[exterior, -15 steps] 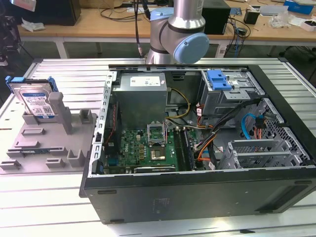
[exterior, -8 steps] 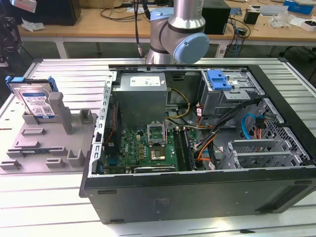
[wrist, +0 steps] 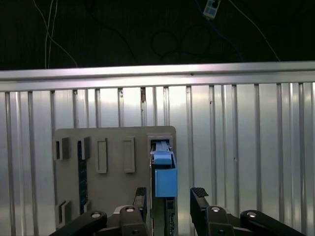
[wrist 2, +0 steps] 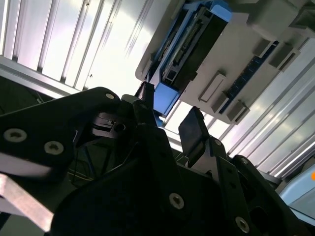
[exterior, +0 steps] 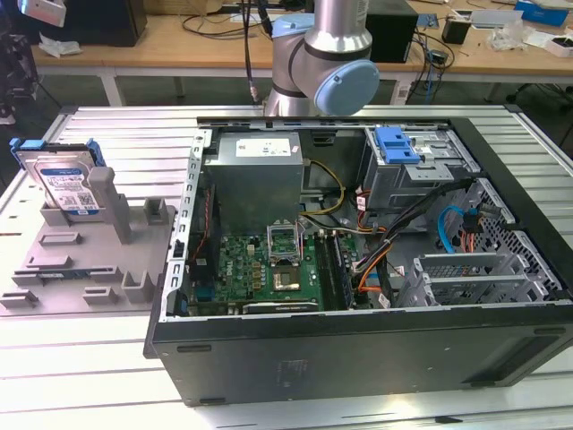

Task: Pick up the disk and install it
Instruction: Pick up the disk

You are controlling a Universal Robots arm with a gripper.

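Ribbed aluminium table [exterior: 107, 134] carries an open computer case [exterior: 358, 358] lying on its side, with wooden benches [exterior: 179, 40] behind it and the arm [exterior: 327, 54] rising past the case's far edge. Towards the exterior view's left, beside the case, a grey holder [exterior: 89, 260] rests on the table. The disk [exterior: 64, 184] stands upright in one of its slots, label showing, with a blue bracket framing it. In the first wrist view the gripper [wrist: 170, 199] hangs over the disk's blue-framed top edge, which lines up with the gap between the jaws. They are parted fairly wide, wider than that edge is thick, and grip nothing. In the second wrist view the black fingers [wrist 2: 194, 128] sit near the bracket's blue end, with no contact to be seen
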